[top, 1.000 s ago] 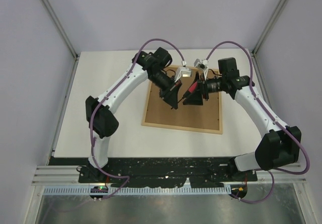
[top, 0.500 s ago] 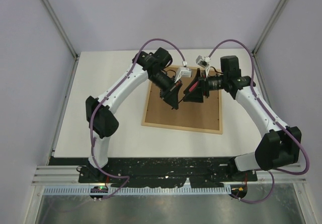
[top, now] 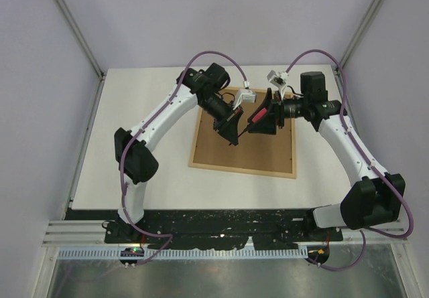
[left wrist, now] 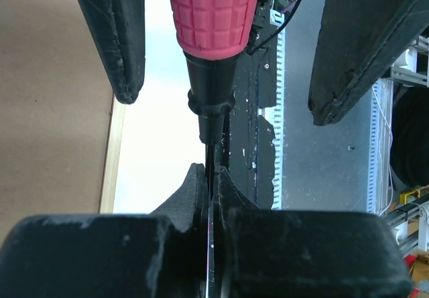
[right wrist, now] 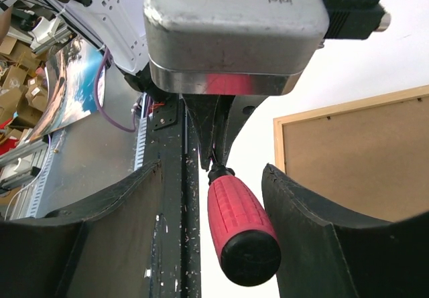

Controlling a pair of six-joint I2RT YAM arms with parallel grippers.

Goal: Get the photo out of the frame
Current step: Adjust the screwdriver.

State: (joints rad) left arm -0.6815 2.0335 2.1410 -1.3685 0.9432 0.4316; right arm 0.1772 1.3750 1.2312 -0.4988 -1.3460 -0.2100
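The frame [top: 244, 144] lies back up on the table, its brown fibreboard panel showing inside the light-wood rim; it also shows in the left wrist view [left wrist: 53, 110] and the right wrist view [right wrist: 362, 157]. The photo is hidden. My left gripper [top: 236, 132] is shut on the thin metal blade of a red-handled screwdriver [top: 257, 116], held above the panel [left wrist: 209, 171]. My right gripper [top: 265, 112] is open, its fingers either side of the red handle [right wrist: 241, 224] without touching it [right wrist: 213, 171].
White tabletop [top: 147, 124] surrounds the frame. A black rail [top: 221, 221] runs along the near edge. Grey walls stand left, right and behind. A colourful printed sheet [right wrist: 67, 90] shows in the background beyond the near edge.
My right gripper has moved slightly up and to the right. The left gripper and the screwdriver have stayed in place.
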